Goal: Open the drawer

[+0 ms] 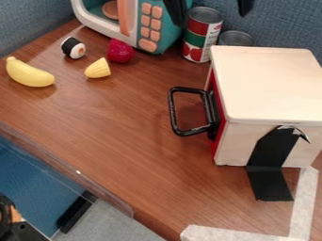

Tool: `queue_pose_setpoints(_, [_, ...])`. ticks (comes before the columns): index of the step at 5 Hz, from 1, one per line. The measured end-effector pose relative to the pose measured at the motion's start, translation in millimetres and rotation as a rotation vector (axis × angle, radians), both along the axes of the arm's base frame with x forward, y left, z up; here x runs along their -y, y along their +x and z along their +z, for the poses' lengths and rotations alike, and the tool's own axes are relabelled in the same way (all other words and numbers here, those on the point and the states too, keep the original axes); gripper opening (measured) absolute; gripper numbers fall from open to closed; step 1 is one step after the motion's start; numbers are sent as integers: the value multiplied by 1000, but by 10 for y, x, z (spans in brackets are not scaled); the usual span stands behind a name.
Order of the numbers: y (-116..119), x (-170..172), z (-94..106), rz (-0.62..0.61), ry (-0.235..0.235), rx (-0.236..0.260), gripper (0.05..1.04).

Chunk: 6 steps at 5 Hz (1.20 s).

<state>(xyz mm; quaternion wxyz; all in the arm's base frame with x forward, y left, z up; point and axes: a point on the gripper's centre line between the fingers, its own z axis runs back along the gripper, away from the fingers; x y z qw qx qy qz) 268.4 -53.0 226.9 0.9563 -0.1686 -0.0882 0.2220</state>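
The gripper (211, 6) is at the top edge, with its two black fingertips wide apart, one in front of the toy microwave's right side and the other against the blue backdrop. It is open and well apart from the drawer. A pale box (270, 84) stands at the right, holding the red-fronted drawer (215, 113) on its left side. The drawer looks closed, its front close against the box. A black loop handle (173, 112) sticks out leftward from it.
Behind stand the toy microwave (146, 28), a striped can (202, 35) and a second can (236, 38). A banana (29, 73), sushi piece (73, 48), yellow piece (98, 68) and red toy (120, 51) lie left. Black tape (271, 162) runs down the box's front.
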Motion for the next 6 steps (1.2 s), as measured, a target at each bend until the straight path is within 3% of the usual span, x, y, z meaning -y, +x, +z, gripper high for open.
queue_pose_setpoints(1, [6, 9, -67, 1, -5, -18, 999])
queue_pose_setpoints(2, [114, -175, -227, 53, -27, 44, 999])
queue_pose_setpoints(3, [188, -331, -380, 125, -36, 59, 999])
queue_pose_setpoints(5, [271, -375, -757, 224, -41, 57, 999])
queue_pose_setpoints(6, [254, -311, -961, 223, -26, 29, 999])
